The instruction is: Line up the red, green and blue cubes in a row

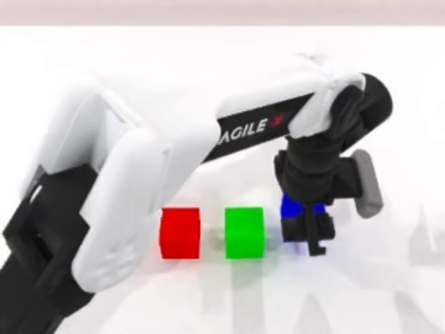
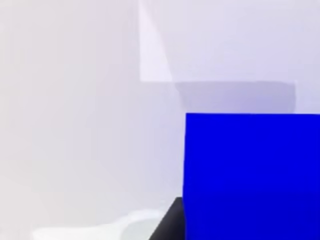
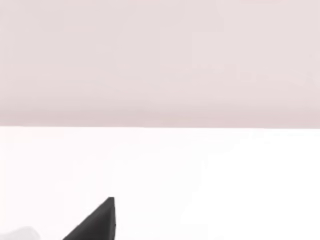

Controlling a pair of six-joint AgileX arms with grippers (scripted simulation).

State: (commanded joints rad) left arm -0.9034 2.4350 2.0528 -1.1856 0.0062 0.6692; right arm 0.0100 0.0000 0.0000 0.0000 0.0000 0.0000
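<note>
The left gripper (image 1: 311, 233) is lowered over the blue cube (image 1: 297, 209), its fingers closed against the cube's sides — the cube is seen at the right end of a row on the white table (image 1: 389, 292), beside the green cube (image 1: 244, 232) and then the red cube (image 1: 180, 232). The right arm is parked outside the top view.

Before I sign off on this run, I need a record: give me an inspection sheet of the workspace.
Surface: white table, bare apart from the cubes.
Job's things: red cube, green cube and blue cube in a row, gaps between them.
Clutter: nothing seen.
Grippers: left gripper down over the blue cube, at the row's right end; the right arm does not show from above, only a dark tip in its own wrist view.
Cables: nothing seen.
Surroundings: pale wall beyond the table.
</note>
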